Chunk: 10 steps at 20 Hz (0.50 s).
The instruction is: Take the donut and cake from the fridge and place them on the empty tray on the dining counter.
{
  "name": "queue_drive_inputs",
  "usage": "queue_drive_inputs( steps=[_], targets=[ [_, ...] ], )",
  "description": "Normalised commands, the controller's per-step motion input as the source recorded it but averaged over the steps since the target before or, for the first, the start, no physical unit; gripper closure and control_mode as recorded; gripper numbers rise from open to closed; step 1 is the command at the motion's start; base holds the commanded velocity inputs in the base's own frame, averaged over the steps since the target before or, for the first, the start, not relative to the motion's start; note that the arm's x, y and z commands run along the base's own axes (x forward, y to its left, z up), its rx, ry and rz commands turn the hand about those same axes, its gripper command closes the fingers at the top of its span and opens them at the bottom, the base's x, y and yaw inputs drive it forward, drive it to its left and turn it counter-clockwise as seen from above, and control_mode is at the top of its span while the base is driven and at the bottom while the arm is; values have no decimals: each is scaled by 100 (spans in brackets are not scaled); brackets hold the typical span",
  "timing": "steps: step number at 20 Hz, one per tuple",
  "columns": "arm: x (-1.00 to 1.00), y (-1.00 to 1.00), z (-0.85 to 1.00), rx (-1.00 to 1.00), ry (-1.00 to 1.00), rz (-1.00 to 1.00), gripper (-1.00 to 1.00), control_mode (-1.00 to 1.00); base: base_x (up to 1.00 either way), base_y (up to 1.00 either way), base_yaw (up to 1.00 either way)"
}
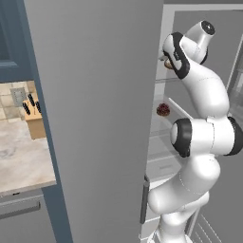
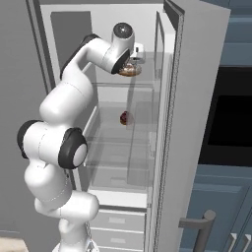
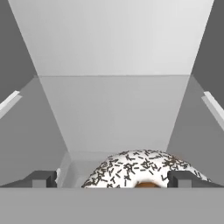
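The fridge (image 2: 197,98) stands open, its pale interior lit. On the upper glass shelf lies the donut (image 3: 140,168), white-iced with dark speckles, also seen at donut (image 2: 129,72) and donut (image 1: 168,64). My gripper (image 3: 111,179) is open and reaches over that shelf, one fingertip (image 3: 41,178) over the donut and the other clear of it, not closed on it. In the right base view the gripper (image 2: 133,64) hangs just above the donut. The dark round cake (image 2: 126,118) sits one shelf lower, cake (image 1: 163,110). The tray and the dining counter are out of view.
The fridge's left door (image 1: 95,95) rises close beside the arm, and the right door edge (image 2: 170,123) on the other side. A marbled counter (image 1: 23,156) with a knife block (image 1: 33,118) lies left. A dark oven (image 2: 231,123) is at right. Drawers (image 2: 118,221) fill the fridge bottom.
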Motion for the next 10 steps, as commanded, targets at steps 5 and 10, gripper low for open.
queue_drive_inputs(
  steps=[5, 10],
  targets=[
    [-6, 0, -24, 6, 5, 0, -100, -100, 0, 0, 0],
    [-7, 4, -27, 9, 10, 1, -100, -100, 0, 0, 0]
  ],
)
